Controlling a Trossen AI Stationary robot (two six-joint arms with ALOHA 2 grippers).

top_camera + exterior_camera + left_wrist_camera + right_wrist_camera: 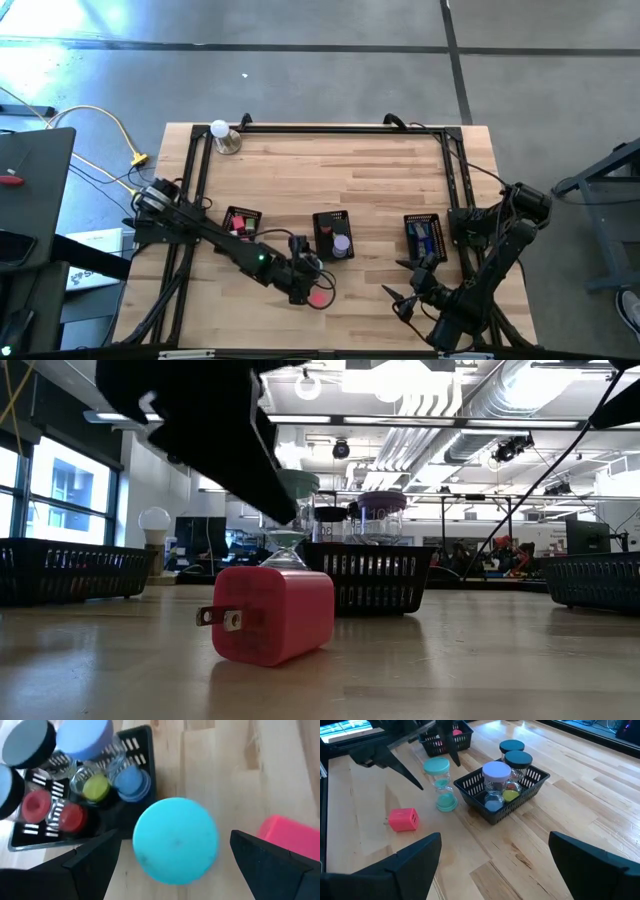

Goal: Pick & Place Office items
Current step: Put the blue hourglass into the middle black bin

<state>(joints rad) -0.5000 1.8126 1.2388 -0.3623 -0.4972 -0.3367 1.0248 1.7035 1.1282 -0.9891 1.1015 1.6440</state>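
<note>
A teal-capped hourglass stands upright on its base on the table, just to the near left of the middle black mesh tray. My left gripper is open above it, pointing down, one finger on either side of its teal top cap with a gap on each side. A pink plug block lies on its side on the table beside the hourglass. My right gripper is open and empty over the table's near right part.
The middle tray holds several more hourglasses with purple and black caps. A left tray holds red and pink pieces; a right tray holds blue ones. A white ball on a metal base stands at the far left corner.
</note>
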